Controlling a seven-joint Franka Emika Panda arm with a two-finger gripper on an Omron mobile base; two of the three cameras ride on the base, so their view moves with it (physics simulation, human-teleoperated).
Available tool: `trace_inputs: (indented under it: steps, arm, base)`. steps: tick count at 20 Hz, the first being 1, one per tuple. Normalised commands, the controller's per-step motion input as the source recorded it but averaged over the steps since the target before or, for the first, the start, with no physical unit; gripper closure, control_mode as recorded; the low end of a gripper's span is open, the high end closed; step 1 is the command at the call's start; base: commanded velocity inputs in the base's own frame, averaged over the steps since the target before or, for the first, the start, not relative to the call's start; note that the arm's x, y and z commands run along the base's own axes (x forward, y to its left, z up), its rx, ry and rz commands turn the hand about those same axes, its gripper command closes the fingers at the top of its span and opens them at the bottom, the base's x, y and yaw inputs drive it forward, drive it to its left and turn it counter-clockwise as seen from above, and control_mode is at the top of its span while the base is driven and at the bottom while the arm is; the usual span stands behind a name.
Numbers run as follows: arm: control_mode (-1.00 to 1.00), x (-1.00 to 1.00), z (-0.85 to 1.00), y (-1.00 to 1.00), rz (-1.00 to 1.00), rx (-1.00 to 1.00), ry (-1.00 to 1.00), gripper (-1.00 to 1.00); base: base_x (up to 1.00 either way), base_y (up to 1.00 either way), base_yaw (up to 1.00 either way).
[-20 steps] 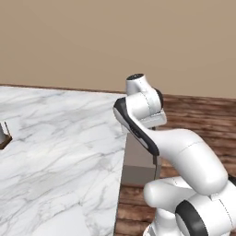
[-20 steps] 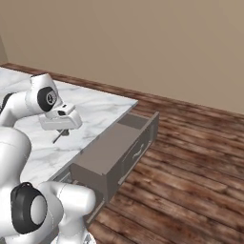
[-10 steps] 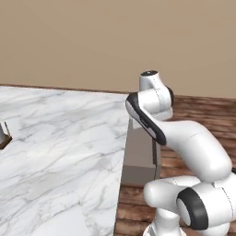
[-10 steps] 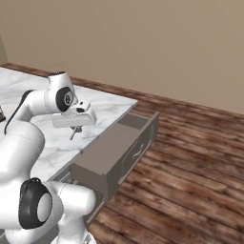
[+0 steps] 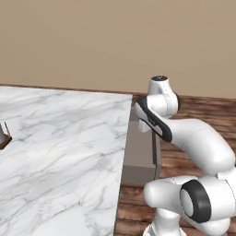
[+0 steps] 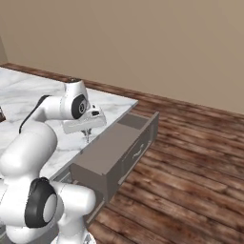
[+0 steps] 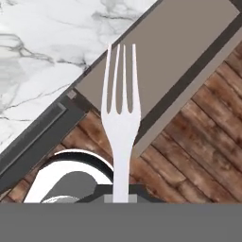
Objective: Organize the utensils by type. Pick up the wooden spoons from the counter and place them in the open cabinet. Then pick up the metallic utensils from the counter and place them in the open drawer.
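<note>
Fork (image 7: 121,111): silvery, thin, held by its handle end in the fingers (image 7: 121,198), which are clamped on it. Tines hang above the open drawer (image 7: 189,52) beside the desk (image 7: 42,52). Judged light, stiff, slippery; the slim handle suits the grip.

- The fork (image 7: 121,118) is looking like pale, smooth metal with a soft shine.
- The counter (image 5: 60,152) is showing white marble with grey veins, smooth and a little glossy.
- The open drawer (image 6: 112,147) is looking flat, matt and grey-brown inside.
- The floor (image 6: 190,162) is showing dark brown wood planks with rough-looking grain.
- The wall (image 5: 115,41) is looking plain, tan and matt.
</note>
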Motion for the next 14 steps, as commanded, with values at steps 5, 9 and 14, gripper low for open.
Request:
trace_inputs:
  steps: [5, 9, 14]
  arm:
    - [-1.00, 0.27, -0.39, -0.21, 0.35, 0.11, 0.00, 1.00]
    - [-1.00, 0.20, -0.36, -0.20, 0.29, 0.13, 0.00, 1.00]
    - [-1.00, 0.03, -0.21, -0.15, 0.07, 0.18, -0.03, 1.00]
  base:
    - [0.00, 0.00, 0.00]
    - [0.00, 0.00, 0.00]
    - [0.00, 0.00, 0.00]
